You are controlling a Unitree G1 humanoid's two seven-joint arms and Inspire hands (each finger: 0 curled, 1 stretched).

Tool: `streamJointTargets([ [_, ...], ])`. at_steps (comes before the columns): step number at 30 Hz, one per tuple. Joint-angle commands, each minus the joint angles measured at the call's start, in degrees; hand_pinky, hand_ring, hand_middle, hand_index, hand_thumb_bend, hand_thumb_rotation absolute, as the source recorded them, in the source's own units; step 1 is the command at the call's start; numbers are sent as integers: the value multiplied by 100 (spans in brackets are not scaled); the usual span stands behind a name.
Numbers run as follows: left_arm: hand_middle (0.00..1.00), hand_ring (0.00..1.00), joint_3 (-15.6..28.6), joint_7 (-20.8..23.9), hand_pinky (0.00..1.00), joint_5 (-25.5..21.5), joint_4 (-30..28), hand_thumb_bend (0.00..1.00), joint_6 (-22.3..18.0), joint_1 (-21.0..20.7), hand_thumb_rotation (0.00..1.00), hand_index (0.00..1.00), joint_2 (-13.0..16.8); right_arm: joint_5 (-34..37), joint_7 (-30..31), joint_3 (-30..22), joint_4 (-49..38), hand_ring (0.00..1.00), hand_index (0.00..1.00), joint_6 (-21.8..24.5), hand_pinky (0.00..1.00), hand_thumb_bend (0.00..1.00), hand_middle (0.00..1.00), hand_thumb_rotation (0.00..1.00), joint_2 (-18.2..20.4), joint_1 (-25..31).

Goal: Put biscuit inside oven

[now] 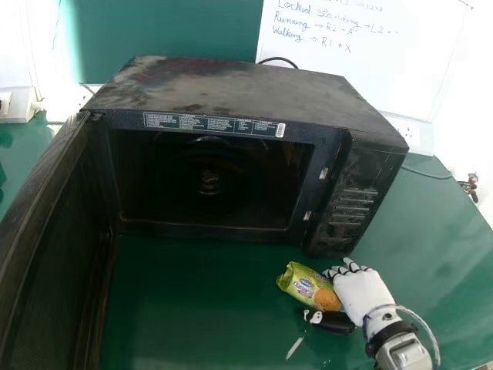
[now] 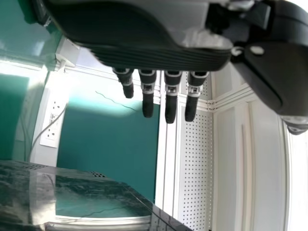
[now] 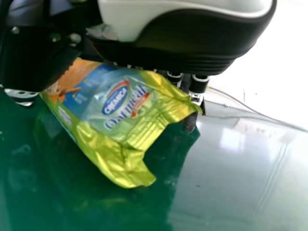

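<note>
Fingers of the right hand (image 1: 363,294) are at crinkled, shiny biscuit packet (image 1: 305,284), before boxy black oven (image 1: 231,89); left hand (image 2: 159,55) has straight fingers, slightly apart.

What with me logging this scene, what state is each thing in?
Oven door: swung open
Oven: upright, interior dark, no biscuit packet visible inside
Biscuit packet: outside the oven, crumpled at the end
Right hand: at the packet, grip unclear
Left hand: open, fingers straight
Whiteboard: written on
</note>
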Motion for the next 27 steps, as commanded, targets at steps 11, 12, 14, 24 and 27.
streamJointTargets([
  [11,90,91,-68,48,97,15,-96,94,-55,53,91,89,-51,-745,-736,206,148,95,86,11,88,94,92,44,99,269],
  [12,90,91,-67,33,97,2,-88,94,-64,52,91,89,-51,-786,-799,216,165,95,86,7,88,94,92,44,103,277],
  [14,90,92,-59,10,98,-8,-77,94,-69,51,91,89,-38,-801,-902,219,207,94,86,2,89,93,92,44,129,291],
  [24,90,92,-56,12,97,-16,-110,94,-72,76,91,88,-48,424,-1078,-96,577,71,75,-59,57,90,78,25,551,260],
  [27,90,92,-55,-7,98,-22,-101,94,-82,79,91,88,-42,604,-1112,-92,711,50,66,-87,41,91,61,19,579,192],
])
